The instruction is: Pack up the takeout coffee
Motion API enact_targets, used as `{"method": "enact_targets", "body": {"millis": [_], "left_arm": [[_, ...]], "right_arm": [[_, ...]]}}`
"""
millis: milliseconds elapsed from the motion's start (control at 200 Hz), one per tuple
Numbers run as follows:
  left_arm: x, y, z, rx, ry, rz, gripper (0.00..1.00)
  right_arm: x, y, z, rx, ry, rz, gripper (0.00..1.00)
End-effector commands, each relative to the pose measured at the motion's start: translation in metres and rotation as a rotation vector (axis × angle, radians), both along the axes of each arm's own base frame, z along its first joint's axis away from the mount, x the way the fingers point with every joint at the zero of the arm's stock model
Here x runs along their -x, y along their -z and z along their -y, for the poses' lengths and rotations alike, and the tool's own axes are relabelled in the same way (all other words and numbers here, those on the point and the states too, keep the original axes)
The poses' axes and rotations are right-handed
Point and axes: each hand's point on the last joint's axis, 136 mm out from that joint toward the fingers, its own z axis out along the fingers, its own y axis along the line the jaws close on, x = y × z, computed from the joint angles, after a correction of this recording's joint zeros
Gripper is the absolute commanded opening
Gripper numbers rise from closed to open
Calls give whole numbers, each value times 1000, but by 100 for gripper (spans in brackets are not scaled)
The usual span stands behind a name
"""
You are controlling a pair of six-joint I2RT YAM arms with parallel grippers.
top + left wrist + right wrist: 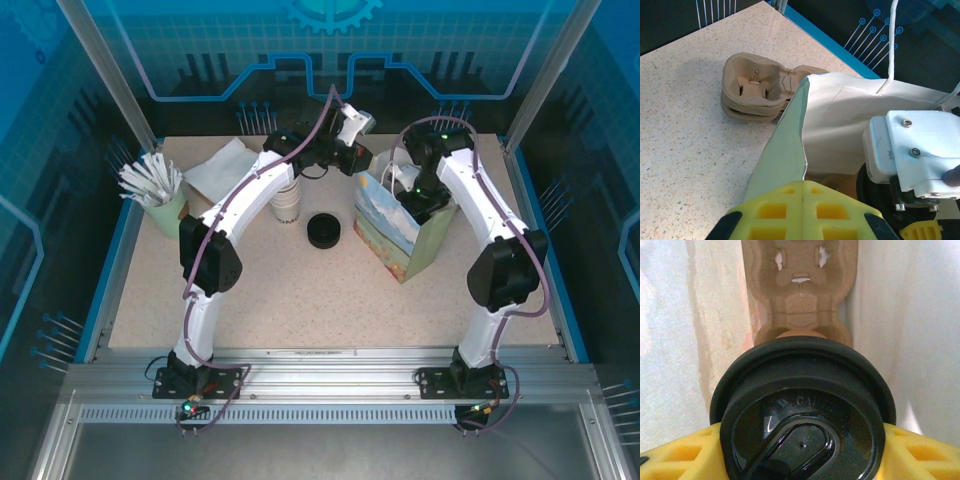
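Speckled table (pixel 260 290), green stirrer cup (pixel 160 205), napkins (pixel 222 165), white cup stack (pixel 288 205), black lids (pixel 324 230), paper bag (pixel 395 235)

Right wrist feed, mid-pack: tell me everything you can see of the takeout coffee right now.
The takeout coffee shows from above as a round, glossy black plastic lid with a raised rim, faint embossed lettering and a teardrop-shaped sip recess with a pinhole. The cup body is almost wholly hidden beneath it. Lid up, it is clamped on both sides by the right gripper's yellow fingers, inside the white-walled paper bag, above a brown moulded-pulp cup carrier. Whether it touches the carrier cannot be told.
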Motion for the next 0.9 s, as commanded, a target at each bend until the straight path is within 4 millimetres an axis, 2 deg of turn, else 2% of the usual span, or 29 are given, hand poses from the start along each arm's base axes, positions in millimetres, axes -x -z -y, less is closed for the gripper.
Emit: {"method": "enact_targets", "body": {"millis": [0,545,895], "left_arm": [[10,-2,-1,-6,23,-6,0],[11,-1,-1,-12,24,-3,0],[11,-1,-1,-13,23,-8,0]], "right_arm": [[1,3,1,5,-10,-8,40],[6,-1,10,58,-23,-6,40],[6,8,10,78,-34,-24,40]]}}
